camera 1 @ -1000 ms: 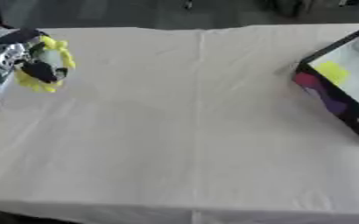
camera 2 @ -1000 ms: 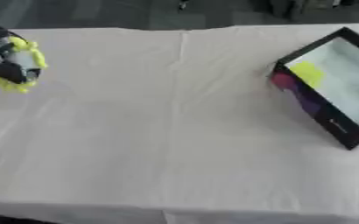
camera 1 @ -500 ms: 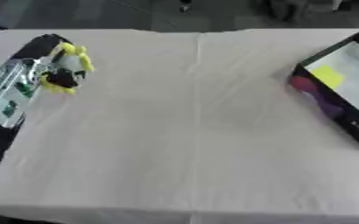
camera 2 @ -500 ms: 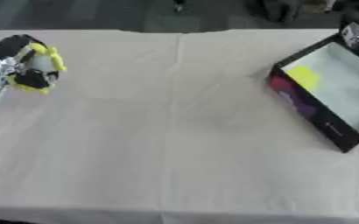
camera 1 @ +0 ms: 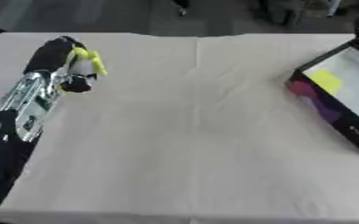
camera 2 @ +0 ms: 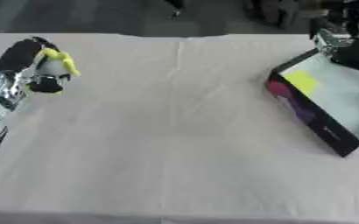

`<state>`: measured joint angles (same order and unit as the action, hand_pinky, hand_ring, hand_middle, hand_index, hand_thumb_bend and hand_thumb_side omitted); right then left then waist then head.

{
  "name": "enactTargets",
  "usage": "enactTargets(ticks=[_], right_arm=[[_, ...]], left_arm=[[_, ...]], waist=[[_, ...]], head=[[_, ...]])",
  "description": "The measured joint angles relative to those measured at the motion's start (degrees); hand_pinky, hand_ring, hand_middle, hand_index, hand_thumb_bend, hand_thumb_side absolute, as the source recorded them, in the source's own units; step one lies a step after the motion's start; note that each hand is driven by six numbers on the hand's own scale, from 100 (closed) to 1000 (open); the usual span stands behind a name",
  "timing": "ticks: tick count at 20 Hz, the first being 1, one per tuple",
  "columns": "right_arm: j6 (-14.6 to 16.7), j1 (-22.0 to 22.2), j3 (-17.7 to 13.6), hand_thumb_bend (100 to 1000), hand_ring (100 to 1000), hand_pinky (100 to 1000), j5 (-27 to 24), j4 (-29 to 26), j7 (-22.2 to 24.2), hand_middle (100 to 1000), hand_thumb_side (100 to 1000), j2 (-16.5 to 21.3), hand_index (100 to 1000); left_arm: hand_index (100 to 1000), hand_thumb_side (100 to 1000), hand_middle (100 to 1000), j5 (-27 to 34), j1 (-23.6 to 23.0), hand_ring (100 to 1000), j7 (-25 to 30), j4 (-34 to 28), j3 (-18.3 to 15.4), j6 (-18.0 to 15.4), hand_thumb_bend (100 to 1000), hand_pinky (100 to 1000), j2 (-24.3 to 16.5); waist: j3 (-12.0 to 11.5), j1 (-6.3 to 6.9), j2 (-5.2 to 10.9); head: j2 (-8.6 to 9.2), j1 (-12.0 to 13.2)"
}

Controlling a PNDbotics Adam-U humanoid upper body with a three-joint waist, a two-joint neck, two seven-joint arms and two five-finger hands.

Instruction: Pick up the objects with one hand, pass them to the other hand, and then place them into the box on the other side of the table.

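Your left hand [camera 1: 64,59] is curled round a yellow object [camera 1: 88,61] over the table's [camera 1: 190,131] far left, well apart from the box [camera 2: 320,98] at right; with your right hand [camera 2: 332,37] barely visible, fingers indiscernible, a misjudged handover could drop it.

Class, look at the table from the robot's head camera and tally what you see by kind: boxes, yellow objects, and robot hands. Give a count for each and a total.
Boxes: 1, the box at the table's right edge.
Yellow objects: 2, the yellow object in the left hand, and a yellow patch inside the box.
Robot hands: 2, the left hand, and the right hand above the box.
Total: 5.
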<state>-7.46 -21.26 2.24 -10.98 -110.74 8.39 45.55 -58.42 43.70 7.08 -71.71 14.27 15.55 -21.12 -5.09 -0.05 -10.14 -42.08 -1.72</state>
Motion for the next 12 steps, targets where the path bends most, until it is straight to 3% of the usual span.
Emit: enactTargets(ticks=[12], right_arm=[[-0.99,-6.04,6.21,100,1000,1000,7.38,-1.77,7.73,1000,208,-2.99,1000]], left_arm=[[532,100,560,-7.56,-2.45,626,-9.63,-1.81,-1.64,-1.29,133,675,5.96]], waist=[[0.39,-1.3,0.07]], head=[[-0.14,-1.19]])
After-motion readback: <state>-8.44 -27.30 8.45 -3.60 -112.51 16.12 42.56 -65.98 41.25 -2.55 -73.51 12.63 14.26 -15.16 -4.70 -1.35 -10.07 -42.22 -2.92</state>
